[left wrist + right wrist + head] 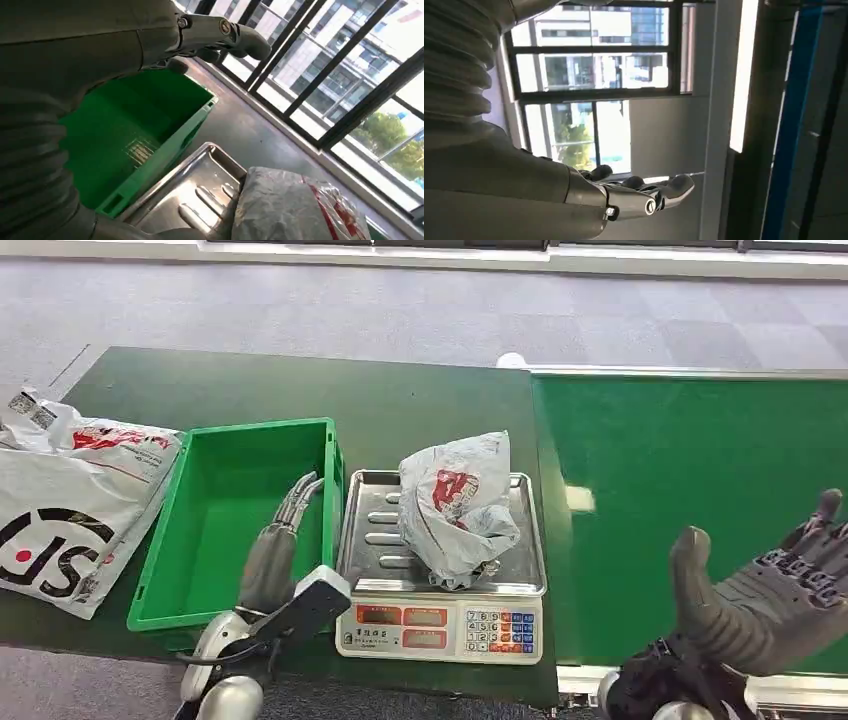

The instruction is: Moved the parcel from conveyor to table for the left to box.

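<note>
A crumpled grey parcel [458, 508] with red print sits on the steel pan of a scale [440, 625]; it also appears in the left wrist view as a grey parcel [295, 207] on the pan. My left hand [280, 550] hovers over the right side of the green box [190, 570], fingers stretched out and holding nothing. The same left hand [220, 37] points past the green box [165, 125]. My right hand [770, 585] is raised palm-up over the near edge of the green conveyor [690, 460], fingers spread and empty. In its wrist view the right hand [639, 192] points at windows.
A large white mailer bag [70, 495] with black and red print lies on the dark table [400, 400] left of the box. The scale's keypad faces me at the table's front edge. Grey floor lies beyond the table and conveyor.
</note>
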`<state>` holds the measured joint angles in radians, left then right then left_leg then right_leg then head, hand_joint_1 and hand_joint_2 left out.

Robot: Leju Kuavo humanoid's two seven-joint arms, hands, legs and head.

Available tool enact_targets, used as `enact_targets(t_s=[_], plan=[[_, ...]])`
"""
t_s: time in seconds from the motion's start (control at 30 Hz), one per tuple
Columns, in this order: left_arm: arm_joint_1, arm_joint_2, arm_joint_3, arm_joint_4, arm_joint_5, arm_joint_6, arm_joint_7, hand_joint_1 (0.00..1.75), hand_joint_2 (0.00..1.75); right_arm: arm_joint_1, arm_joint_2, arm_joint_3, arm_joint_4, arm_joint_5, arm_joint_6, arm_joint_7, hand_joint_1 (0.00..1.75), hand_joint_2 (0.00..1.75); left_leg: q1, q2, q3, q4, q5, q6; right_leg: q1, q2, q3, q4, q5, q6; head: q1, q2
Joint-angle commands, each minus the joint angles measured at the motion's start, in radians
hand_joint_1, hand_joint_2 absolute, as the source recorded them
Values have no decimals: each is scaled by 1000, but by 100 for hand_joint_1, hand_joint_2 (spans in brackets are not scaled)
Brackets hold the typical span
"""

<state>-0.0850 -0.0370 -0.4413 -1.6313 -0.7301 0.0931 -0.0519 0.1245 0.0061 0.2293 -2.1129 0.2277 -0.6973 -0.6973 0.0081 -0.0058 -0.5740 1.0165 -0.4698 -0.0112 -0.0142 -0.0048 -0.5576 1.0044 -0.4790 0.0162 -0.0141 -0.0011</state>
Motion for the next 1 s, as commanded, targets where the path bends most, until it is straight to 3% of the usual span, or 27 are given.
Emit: enact_targets(t_s=[0.03,0.37,0.5,0.63,0.77,0.8,1.0], plan=[[-136,-5,-91,169,-7,-14,19,0,175,89,42,-94,-31,2,-1,-1,0,175,0,0,0,-1,1,0,0,0,0,-1,1,0,0,0],[-159,-13,-102,196,-41,-35,53,0,175,91,49,-103,-12,-12,-1,-1,0,175,0,2,0,-2,1,0,0,3,-1,-2,2,-1,0,0],[-317,-109,-142,427,-145,-74,146,0,175,77,13,-62,1,-39,-1,-1,0,175,0,-4,-1,0,2,1,0,-2,0,-1,2,0,0,0],[-393,-195,-165,579,-180,-70,162,0,175,57,6,-9,50,-55,-1,-1,0,175,0,-3,-2,-1,4,2,0,-3,0,-3,4,1,0,0],[-419,-220,-243,630,-351,34,246,0,175,34,5,35,55,-132,-1,-1,0,175,-1,-1,-2,-2,5,3,-1,0,-1,-3,5,2,0,0],[-447,-243,-253,687,-289,-15,196,175,175,3,27,27,25,-148,-1,-1,0,175,-1,0,-2,-1,4,2,-1,1,-1,-2,5,2,0,0],[-483,-295,-292,775,-143,39,99,175,175,-42,55,-3,37,-173,-1,-1,0,175,-1,0,-2,0,4,2,-1,2,-2,-1,5,2,0,0]])
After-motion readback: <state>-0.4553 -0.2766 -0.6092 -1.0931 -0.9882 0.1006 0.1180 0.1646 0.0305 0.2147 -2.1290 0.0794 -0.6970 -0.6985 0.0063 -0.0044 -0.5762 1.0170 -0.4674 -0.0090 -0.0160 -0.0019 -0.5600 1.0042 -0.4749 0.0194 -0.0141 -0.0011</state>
